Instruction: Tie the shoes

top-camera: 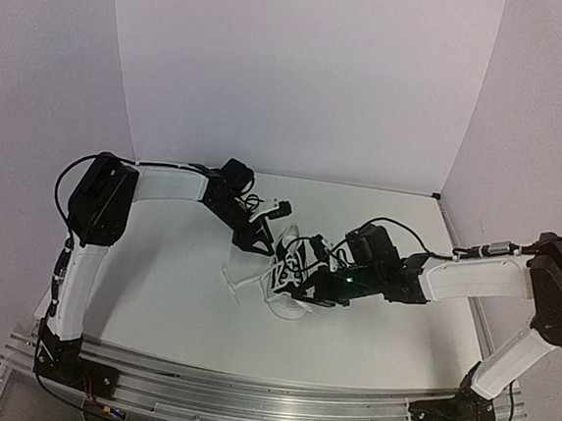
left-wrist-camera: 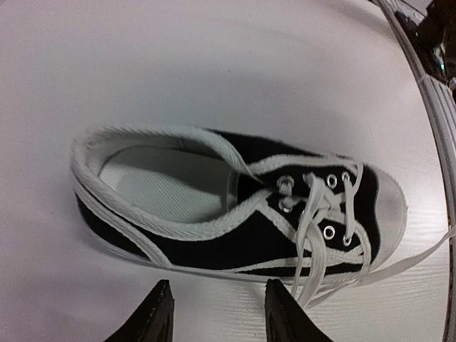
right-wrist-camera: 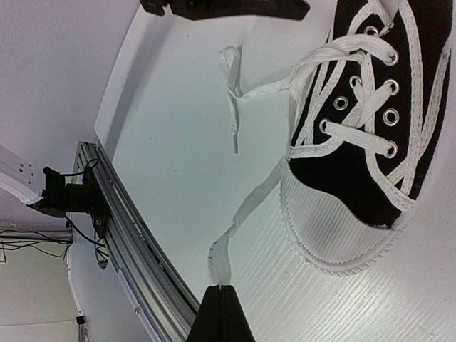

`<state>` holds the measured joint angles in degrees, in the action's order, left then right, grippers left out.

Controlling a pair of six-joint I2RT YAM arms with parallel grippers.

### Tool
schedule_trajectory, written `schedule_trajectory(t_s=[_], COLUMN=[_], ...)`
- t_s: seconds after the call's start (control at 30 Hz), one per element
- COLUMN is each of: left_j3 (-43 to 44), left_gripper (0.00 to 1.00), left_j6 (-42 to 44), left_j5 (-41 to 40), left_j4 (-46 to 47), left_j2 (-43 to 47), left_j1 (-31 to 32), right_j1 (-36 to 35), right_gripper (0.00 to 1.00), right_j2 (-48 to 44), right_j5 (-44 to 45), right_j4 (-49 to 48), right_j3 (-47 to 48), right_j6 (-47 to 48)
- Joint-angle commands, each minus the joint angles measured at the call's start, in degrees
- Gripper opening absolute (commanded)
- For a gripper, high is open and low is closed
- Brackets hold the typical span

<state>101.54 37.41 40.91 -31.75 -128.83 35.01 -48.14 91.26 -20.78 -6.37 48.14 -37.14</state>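
The black canvas sneaker (top-camera: 294,261) with white toe cap lies mid-table, between both grippers. In the left wrist view the sneaker (left-wrist-camera: 235,214) lies across the frame, toe cap to the right, its laces (left-wrist-camera: 313,235) loose over the side. My left gripper (left-wrist-camera: 217,312) is open and empty, just beside the sole. My left gripper (top-camera: 259,240) sits left of the sneaker. My right gripper (right-wrist-camera: 223,303) is shut on the end of one white lace (right-wrist-camera: 246,206) that runs from the toe (right-wrist-camera: 342,228). The other lace (right-wrist-camera: 231,78) lies slack on the table.
The white table (top-camera: 175,300) is backed by white walls. A metal rail (top-camera: 245,397) with cables runs along the near edge; it also shows in the right wrist view (right-wrist-camera: 121,214). The left arm's gripper (right-wrist-camera: 228,7) shows at the top of that view.
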Motion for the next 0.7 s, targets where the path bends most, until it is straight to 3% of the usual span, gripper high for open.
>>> schedule_trajectory(t_s=[0.0, 0.3, 0.67], left_j3=[-2.77, -4.71, -3.39], left_gripper=[0.48, 0.46, 0.22], left_j6=[5.4, 7.12, 5.15], left_j5=[1.31, 4.28, 1.89], left_j4=[-0.72, -2.29, -2.84], left_j2=[1.33, 1.19, -1.23], left_j1=[1.63, 2.3, 3.48], right_j1=[0.19, 0.24, 0.33], right_gripper=[0.0, 0.0, 0.0], right_j2=[-1.33, -0.04, 1.19], right_j5=[1.05, 0.67, 2.47], right_j4=[-2.64, -3.64, -3.68], right_j3=[-0.79, -0.59, 0.87], right_j6=[-0.16, 0.08, -0.49])
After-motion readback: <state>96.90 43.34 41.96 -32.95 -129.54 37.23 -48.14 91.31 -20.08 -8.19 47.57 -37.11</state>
